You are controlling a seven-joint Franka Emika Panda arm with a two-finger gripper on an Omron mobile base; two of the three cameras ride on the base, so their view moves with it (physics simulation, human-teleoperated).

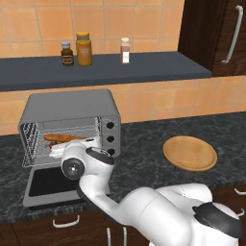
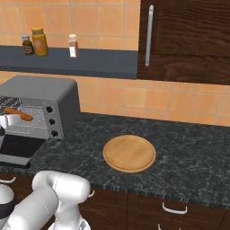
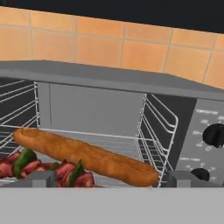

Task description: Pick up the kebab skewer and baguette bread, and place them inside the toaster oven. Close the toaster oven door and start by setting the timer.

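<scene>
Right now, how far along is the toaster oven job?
Loading looks done: the baguette bread and kebab skewer lie on the rack inside the toaster oven. The gripper sits at the opening, jaws open and empty. Left: shut the lowered toaster oven door and set the timer.

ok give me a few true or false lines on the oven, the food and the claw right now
1. The baguette lies on the rack inside the toaster oven. True.
2. The oven door is shut. False: it hangs open, folded down.
3. The kebab sits on the wooden plate. False: it is in the oven beside the baguette; the plate is bare.
4. The claw is open at the oven mouth, holding nothing. True.
5. Three jars stand on the shelf. True.
</scene>
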